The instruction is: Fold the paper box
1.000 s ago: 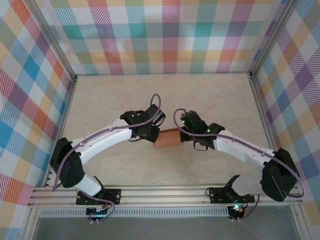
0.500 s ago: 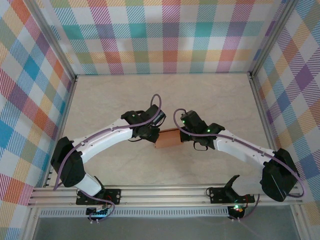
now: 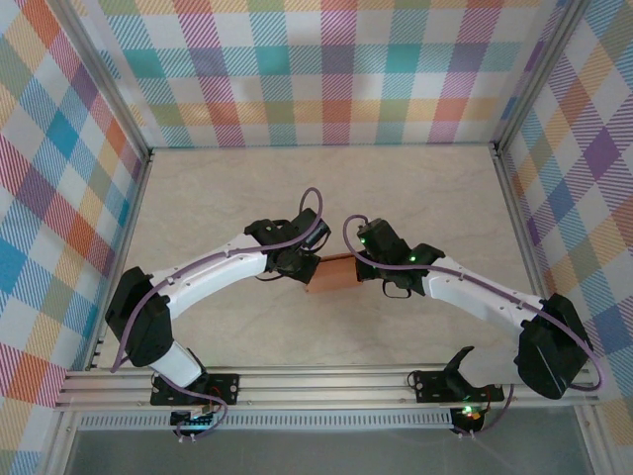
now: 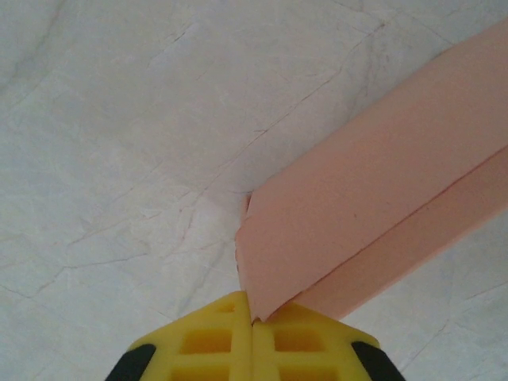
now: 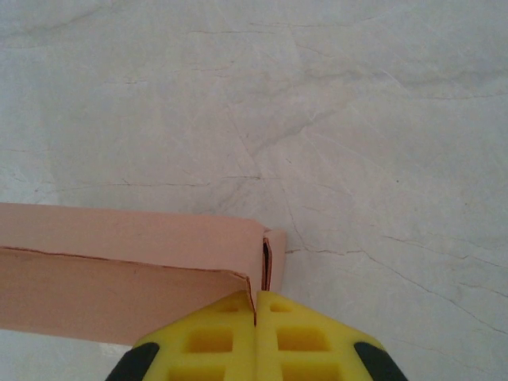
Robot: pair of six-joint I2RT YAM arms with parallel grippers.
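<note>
The salmon-orange paper box (image 3: pixel 332 275) is held above the pale table between my two arms. In the left wrist view the paper box (image 4: pixel 373 214) runs up to the right as folded card panels, and my left gripper (image 4: pixel 254 321) is shut with its yellow fingers (image 4: pixel 208 341) pinching a corner of the card. In the right wrist view the paper box (image 5: pixel 127 270) stretches left as a long folded wall with a small end flap. My right gripper (image 5: pixel 255 313) is shut on the card's edge at that end. From above, the left gripper (image 3: pixel 308 267) and right gripper (image 3: pixel 358 269) meet the box's two ends.
The marbled table (image 3: pixel 326 198) is ringed by checkered walls. An aluminium rail (image 3: pixel 326 381) carrying the arm bases runs along the near edge.
The left arm has shifted slightly; its elbow sits a little further right. The box and the right arm stay where they were.
</note>
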